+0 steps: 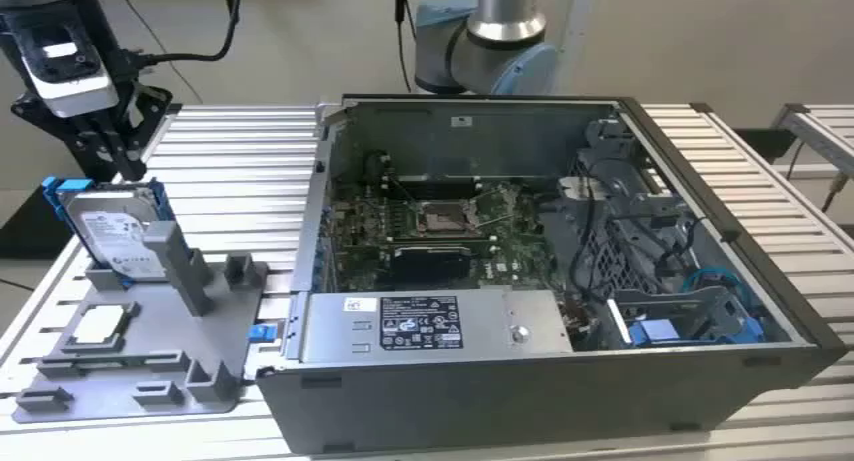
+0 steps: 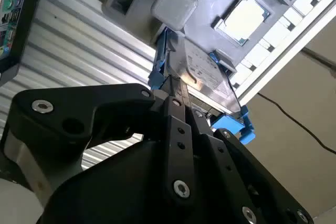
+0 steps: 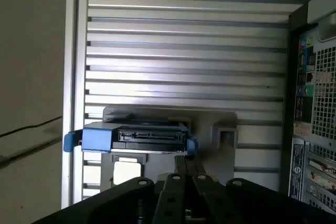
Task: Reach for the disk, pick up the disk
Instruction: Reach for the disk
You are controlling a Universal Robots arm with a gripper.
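Note:
The disk (image 1: 118,236) stands on edge in a slot of the grey fixture (image 1: 150,353) at the exterior view's left, with its white label facing forward and a blue bracket around it. My gripper (image 1: 123,171) hangs just above the disk's top edge, its black fingers drawn together into a point, shut. In the second wrist view the gripper (image 2: 178,95) reaches the blue-framed upper edge of the disk (image 2: 205,72). In the first wrist view the gripper (image 3: 185,161) sits by one end of the disk (image 3: 147,136).
A small square processor chip (image 1: 100,324) lies flat on the fixture beside the disk. An open computer case (image 1: 747,311) takes up the exterior view's right, with a grey power-supply box (image 1: 427,326) at its front. The table (image 1: 227,151) is slatted metal.

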